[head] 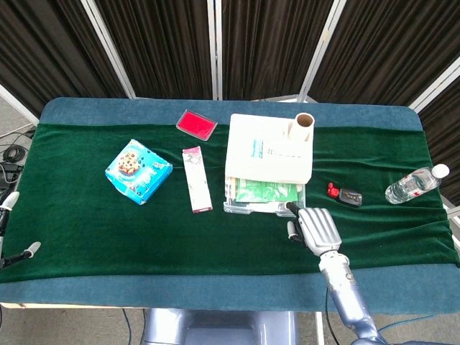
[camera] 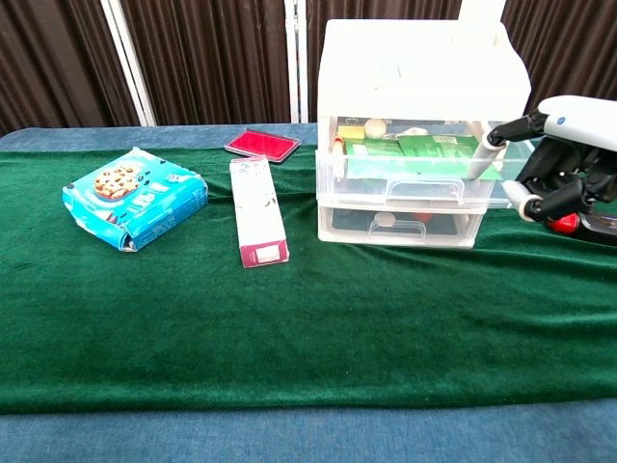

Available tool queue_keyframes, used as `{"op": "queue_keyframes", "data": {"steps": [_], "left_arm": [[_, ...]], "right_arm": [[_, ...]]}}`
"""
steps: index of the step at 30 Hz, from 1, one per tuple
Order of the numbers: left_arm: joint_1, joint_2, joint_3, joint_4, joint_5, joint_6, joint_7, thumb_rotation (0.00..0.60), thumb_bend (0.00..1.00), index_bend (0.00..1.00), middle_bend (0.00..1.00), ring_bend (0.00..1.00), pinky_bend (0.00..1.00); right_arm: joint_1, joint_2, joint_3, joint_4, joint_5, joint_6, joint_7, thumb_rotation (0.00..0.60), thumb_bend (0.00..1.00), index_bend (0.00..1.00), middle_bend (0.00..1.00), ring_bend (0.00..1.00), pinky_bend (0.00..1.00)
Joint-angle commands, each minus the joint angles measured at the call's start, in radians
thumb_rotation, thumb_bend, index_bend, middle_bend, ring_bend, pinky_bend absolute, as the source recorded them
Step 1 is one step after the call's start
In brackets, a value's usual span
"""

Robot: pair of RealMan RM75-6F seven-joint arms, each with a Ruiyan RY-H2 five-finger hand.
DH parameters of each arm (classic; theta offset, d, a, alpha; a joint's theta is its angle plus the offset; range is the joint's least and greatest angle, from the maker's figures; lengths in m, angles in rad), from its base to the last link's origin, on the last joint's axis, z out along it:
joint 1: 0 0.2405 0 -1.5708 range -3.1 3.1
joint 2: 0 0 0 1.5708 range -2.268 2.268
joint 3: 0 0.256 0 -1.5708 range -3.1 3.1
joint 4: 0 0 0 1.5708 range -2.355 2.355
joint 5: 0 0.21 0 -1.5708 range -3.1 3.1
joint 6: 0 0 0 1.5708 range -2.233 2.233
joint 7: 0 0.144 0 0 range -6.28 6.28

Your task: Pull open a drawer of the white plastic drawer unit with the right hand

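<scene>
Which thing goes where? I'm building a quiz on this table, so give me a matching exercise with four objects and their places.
Things:
1. cardboard tube
2. clear plastic water bottle
3. blue cookie box
4. flat red case

Places:
A. table's far right
B. on top of the white plastic drawer unit
C. behind the narrow pink-and-white box
D. furthest left

Pairs: 1-B, 2-A, 3-D, 4-C

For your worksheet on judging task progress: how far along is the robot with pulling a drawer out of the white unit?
Done: the upper drawer of the white drawer unit already sticks out past the lower drawer, showing green packets inside. In hand: the right hand is at the drawer's right front corner, one of its fingers hooked on the rim. Left: the drawer is only partly out, so more pulling may follow.
</scene>
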Motion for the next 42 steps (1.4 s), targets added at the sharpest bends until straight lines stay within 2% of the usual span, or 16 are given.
{"op": "queue_keyframes", "data": {"steps": [1,25,30,34,39,42], "left_arm": [[0.0,0.0,0.001,0.0,0.001,0.0,0.0,0.6,0.0,0.0,0.0,0.0,0.0],[0.001,0.0,0.004,-0.005,0.006,0.003,0.006,0.6,0.0,0.0,0.0,0.0,0.0],[0.002,0.001,0.003,-0.005,0.006,0.004,0.004,0.6,0.0,0.0,0.0,0.0,0.0],[0.001,0.001,0.002,-0.004,0.005,0.004,0.001,0.6,0.0,0.0,0.0,0.0,0.0],[0.003,0.001,0.0,-0.002,0.006,0.011,-0.003,0.6,0.0,0.0,0.0,0.0,0.0],[0.003,-0.001,-0.001,0.0,0.008,0.014,-0.005,0.6,0.0,0.0,0.0,0.0,0.0]], "right_arm": [[-0.013,0.01,-0.018,-0.017,-0.016,0.011,0.005,0.6,0.55,0.38,0.88,0.92,0.74],[-0.054,0.056,-0.065,-0.07,-0.091,0.042,0.022,0.6,0.55,0.39,0.88,0.92,0.74],[-0.061,0.06,-0.064,-0.072,-0.107,0.049,0.032,0.6,0.55,0.36,0.88,0.92,0.74],[-0.077,0.062,-0.065,-0.058,-0.18,0.084,0.054,0.6,0.54,0.31,0.86,0.9,0.73],[-0.13,0.071,-0.085,0.012,-0.373,0.201,0.108,0.6,0.51,0.29,0.8,0.85,0.68],[-0.163,0.08,-0.104,0.058,-0.461,0.26,0.156,0.6,0.49,0.27,0.69,0.76,0.59]]}}
